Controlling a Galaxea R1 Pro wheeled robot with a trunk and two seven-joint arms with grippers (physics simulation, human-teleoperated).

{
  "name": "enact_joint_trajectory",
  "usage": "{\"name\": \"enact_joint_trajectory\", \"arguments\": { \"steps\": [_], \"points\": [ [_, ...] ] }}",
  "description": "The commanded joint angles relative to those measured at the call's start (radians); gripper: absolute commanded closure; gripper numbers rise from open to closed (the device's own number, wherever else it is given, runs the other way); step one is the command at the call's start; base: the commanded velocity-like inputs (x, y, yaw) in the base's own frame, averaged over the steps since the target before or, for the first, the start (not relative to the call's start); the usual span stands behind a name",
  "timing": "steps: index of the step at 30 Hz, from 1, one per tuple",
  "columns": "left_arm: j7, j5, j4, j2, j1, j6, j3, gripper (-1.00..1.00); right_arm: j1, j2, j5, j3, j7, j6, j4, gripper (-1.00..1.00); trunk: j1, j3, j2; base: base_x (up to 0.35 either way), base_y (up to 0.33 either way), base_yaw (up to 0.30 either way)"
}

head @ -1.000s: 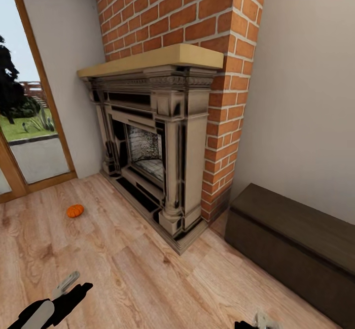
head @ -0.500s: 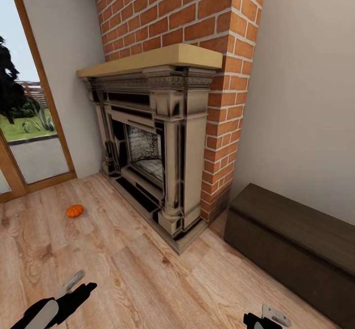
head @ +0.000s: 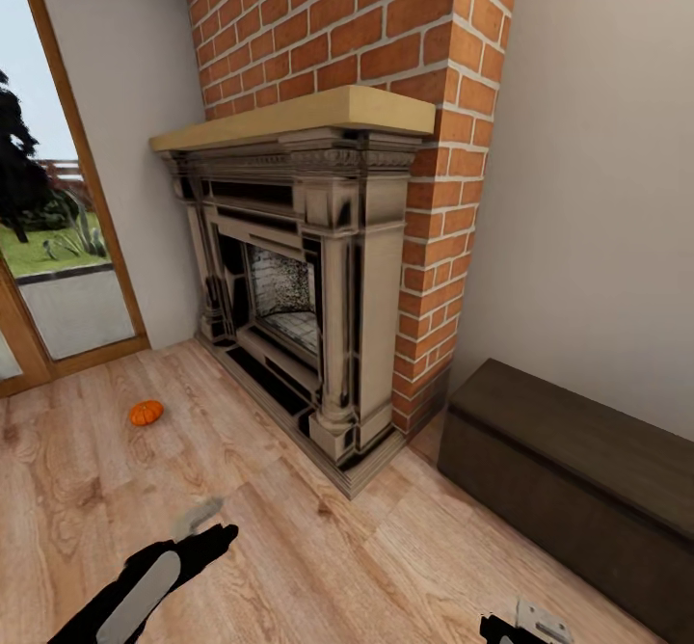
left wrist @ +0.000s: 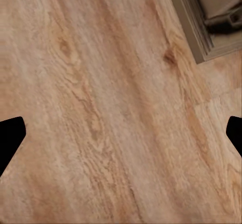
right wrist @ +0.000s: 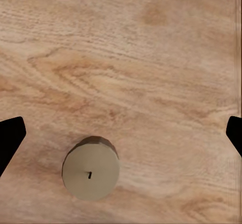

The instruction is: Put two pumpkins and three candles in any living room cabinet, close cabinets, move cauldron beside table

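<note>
One small orange pumpkin lies on the wooden floor, left of the fireplace and well ahead of my left gripper. The left wrist view has that gripper open over bare floorboards with nothing between its fingers. The dark-brown cabinet stands against the wall at the right, its front shut. My right gripper peeks in at the bottom edge. In the right wrist view the gripper is open above a beige candle, which stands upright on the floor and is seen from above with its wick showing.
A brick chimney with a dark carved fireplace and a pale mantel fills the middle. Its stepped base juts onto the floor near the left gripper. A glass door with a wooden frame is at the left.
My left arm has swung forward and to the right over the floor. The right gripper has barely moved, and the pumpkin and cabinet stay where they were.
</note>
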Motion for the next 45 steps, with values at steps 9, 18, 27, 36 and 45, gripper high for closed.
{"name": "enact_joint_trajectory", "arguments": {
  "steps": [9,18,27,36,45],
  "points": [
    [0.118,-0.024,-0.203,-0.087,-0.005,0.223,-0.002,-1.0,0.0,0.0,0.006,0.018,-0.001,-0.041,0.063,-1.0,0.0,-0.001,0.0,0.0,0.0,0.0],
    [0.125,-0.016,-0.346,-0.081,-0.003,0.259,0.004,-1.0,0.0,0.001,0.005,0.021,0.019,-0.043,0.067,-1.0,0.0,-0.001,0.0,0.0,0.0,0.0],
    [0.127,-0.013,-0.361,-0.083,-0.003,0.272,0.035,-1.0,0.0,0.001,0.006,0.023,0.046,-0.042,0.066,-1.0,0.023,-0.02,-0.042,0.0,0.0,0.0],
    [0.127,0.015,-0.364,-0.082,-0.003,0.331,0.065,-1.0,0.0,0.003,0.005,0.023,0.125,-0.033,0.067,-1.0,0.057,-0.048,-0.105,0.0,0.0,0.0],
    [0.127,0.04,-0.364,-0.084,-0.003,0.469,0.172,-1.0,0.0,0.028,0.006,0.024,0.15,-0.035,0.067,-1.0,0.092,-0.076,-0.168,0.0,0.0,0.0]
  ]
}}
